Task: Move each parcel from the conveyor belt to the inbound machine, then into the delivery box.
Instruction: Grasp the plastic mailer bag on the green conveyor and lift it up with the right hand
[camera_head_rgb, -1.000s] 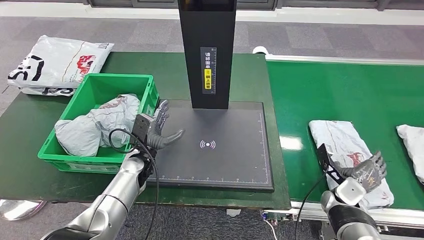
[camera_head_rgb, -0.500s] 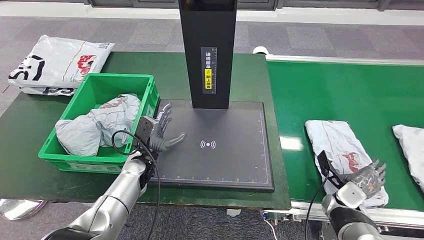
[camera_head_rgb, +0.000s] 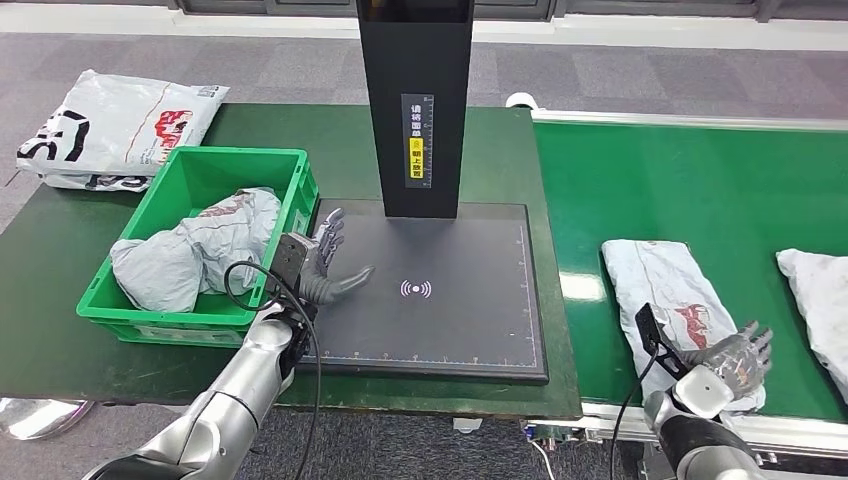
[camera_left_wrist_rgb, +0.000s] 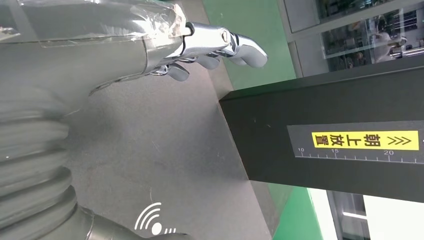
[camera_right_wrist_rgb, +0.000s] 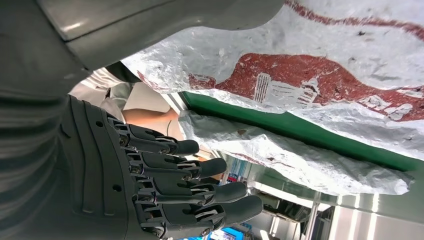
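A: The grey parcel (camera_head_rgb: 672, 285) is being carried leftward on the conveyor belt (camera_head_rgb: 690, 180), toward the inbound machine (camera_head_rgb: 425, 290); over the last second it is being brought closer to the belt's near end. The right hand (camera_head_rgb: 738, 358) is being drawn back to the parcel's near corner, fingers (camera_right_wrist_rgb: 200, 170) spread and nothing being gripped.

B: So the pick-up is not yet being made. A second parcel (camera_head_rgb: 815, 295) is being brought in behind it at the belt's far right.

A: The left hand (camera_head_rgb: 322, 262) is being held in place over the scanner plate's edge, beside the green delivery box (camera_head_rgb: 160, 310), fingers (camera_left_wrist_rgb: 220, 42) released. One parcel (camera_head_rgb: 195, 250) is already being kept in that box.

B: Any writing?

A: A yellow label (camera_left_wrist_rgb: 365, 140) with Chinese characters and arrows is being shown on the black column (camera_head_rgb: 415, 100), above a ruler scale marked 10, 15, 20. Red print on the parcel is not being read clearly. On the white bag (camera_head_rgb: 115, 125) at the tabletop's (camera_head_rgb: 40, 260) far corner, only bold black strokes and a red logo are being made out.
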